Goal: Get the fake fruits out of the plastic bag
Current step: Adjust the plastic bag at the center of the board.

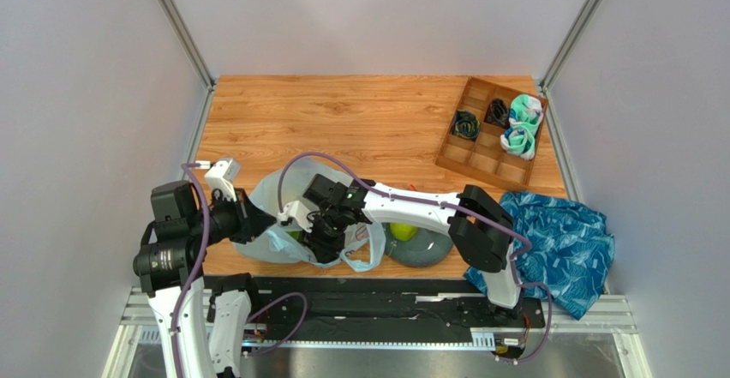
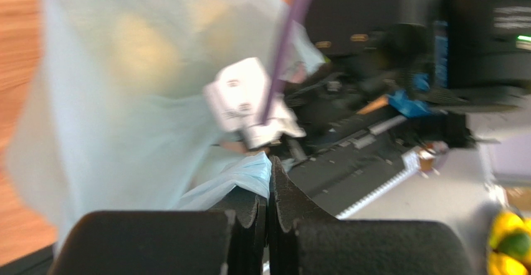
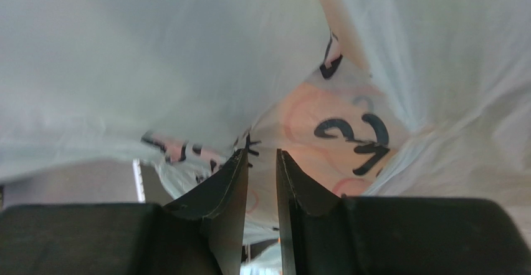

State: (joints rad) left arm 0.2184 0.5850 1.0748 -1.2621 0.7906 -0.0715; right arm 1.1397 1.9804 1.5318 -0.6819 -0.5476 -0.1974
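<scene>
The plastic bag (image 1: pixel 278 198), pale and crinkly, lies at the table's near edge between the two arms. My left gripper (image 1: pixel 271 222) is shut on the bag's pale blue edge (image 2: pixel 252 174) and pinches it between its fingertips. My right gripper (image 1: pixel 320 245) reaches into the bag's mouth from the right. Its jaws stand a narrow gap apart with nothing between them, facing the pink-and-black print (image 3: pixel 346 131). Yellow fake fruits (image 2: pixel 140 41) show dimly through the bag's wall. A yellow-green fruit (image 1: pixel 403 231) lies in a grey dish (image 1: pixel 433 252) right of the bag.
A wooden divided tray (image 1: pixel 480 159) with rolled socks (image 1: pixel 521 125) stands at the back right. A blue patterned cloth (image 1: pixel 561 237) lies at the right front. The right arm's purple cable (image 1: pixel 343 165) arcs over the bag. Black rails (image 1: pixel 385 297) run along the near edge.
</scene>
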